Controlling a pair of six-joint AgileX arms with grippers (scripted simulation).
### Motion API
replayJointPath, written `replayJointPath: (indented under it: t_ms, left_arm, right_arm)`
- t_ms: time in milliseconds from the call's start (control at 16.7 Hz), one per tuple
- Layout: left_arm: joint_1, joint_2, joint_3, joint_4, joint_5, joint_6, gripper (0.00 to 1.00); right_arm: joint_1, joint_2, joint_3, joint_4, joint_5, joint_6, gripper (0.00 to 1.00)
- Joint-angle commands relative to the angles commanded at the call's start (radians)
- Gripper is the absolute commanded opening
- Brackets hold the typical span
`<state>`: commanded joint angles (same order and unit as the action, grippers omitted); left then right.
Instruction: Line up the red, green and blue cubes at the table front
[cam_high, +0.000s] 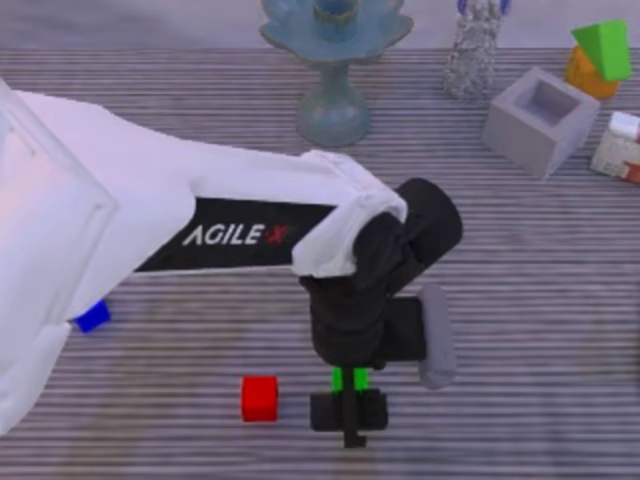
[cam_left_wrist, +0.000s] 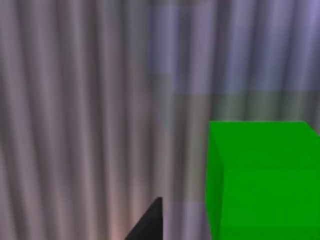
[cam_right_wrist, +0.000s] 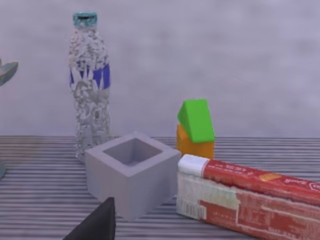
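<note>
The red cube (cam_high: 259, 398) rests near the front edge of the striped table (cam_high: 540, 330). To its right my left gripper (cam_high: 348, 410) points down over the green cube (cam_high: 340, 379), which shows only as green slivers behind the fingers. In the left wrist view the green cube (cam_left_wrist: 265, 180) sits on the table with a strip of table between it and the one dark fingertip (cam_left_wrist: 150, 225) that shows, so the gripper is open. At the left, the blue cube (cam_high: 93, 317) peeks out from under my left arm. My right gripper is out of the top view; one fingertip (cam_right_wrist: 100, 222) shows in its wrist view.
At the back stand a blue-grey pedestal dish (cam_high: 332, 90), a clear bottle (cam_high: 472, 50), a grey hollow box (cam_high: 540, 120), a green wedge (cam_high: 603, 45) on an orange block, and a red-and-white carton (cam_high: 620, 145). The right wrist view faces the box (cam_right_wrist: 132, 172) and carton (cam_right_wrist: 250, 192).
</note>
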<state>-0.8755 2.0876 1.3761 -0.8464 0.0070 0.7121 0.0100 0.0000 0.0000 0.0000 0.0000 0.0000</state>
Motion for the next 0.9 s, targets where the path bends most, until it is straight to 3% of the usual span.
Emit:
replayJointPath:
  t_ms: [600,900]
  left_arm:
    - [0.002,-0.002,0.003,-0.004,0.000,0.000,1.00]
    - [0.014,-0.053,0.095,-0.158,0.001,-0.002,1.00]
  right_arm:
    - [0.000,0.000,0.000,0.000,0.000,0.000,1.00]
    - [0.000,0.000,0.000,0.000,0.000,0.000,1.00]
